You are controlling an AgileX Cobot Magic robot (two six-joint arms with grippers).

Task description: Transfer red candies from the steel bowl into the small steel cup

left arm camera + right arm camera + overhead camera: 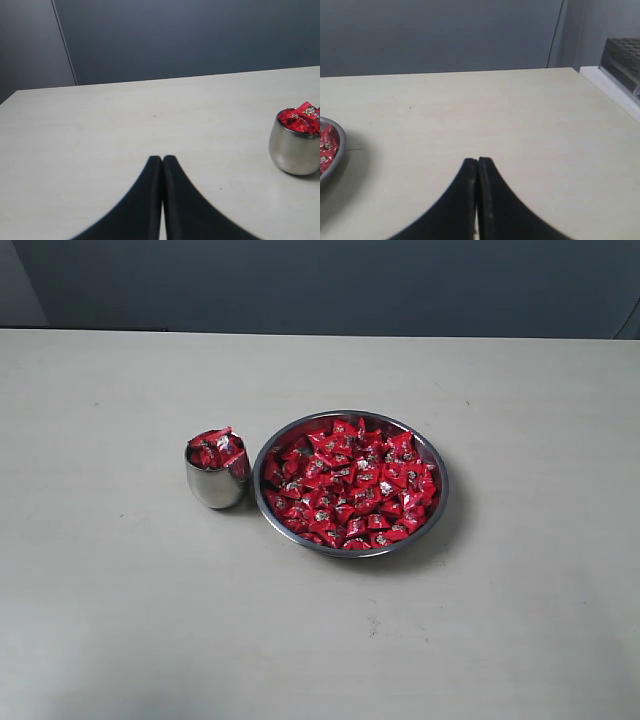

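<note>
At the centre of the table (120, 620), showed the steel bowl (296, 428) covered with red candies (350, 485) over nearly its whole floor. Showed the small steel cup (213, 488) at the bowl's 9 o'clock, just beside the rim; contact or hairline gap not resolved. Found the cup piled above its lip with red wrappers, confirmed from the left wrist view. Saw neither arm in the exterior view. Found the left gripper (162, 159) with fingers pressed together and nothing between them, hovering over bare table well apart from the cup. Found the right gripper (478, 161) likewise pressed together and empty, off to one side of the bowl.

Judged as a pause between transfers, or near the finish: cup full to the top, bowl far from emptied, no candy in transit. Judged the next move, if any, to call for spreading one pair of fingers, descending over the bowl, pinching a single wrapper, carrying it toward 9 o'clock and releasing low over the heap to avoid spill-off, given scant room in the cup.

Could not count the candies. Lost most of the bowl beyond the frame edge in the right wrist view, and part of the cup in the left wrist view. Could not identify a dark gridded object (622, 50) beyond the table edge, cut off by the frame.
</note>
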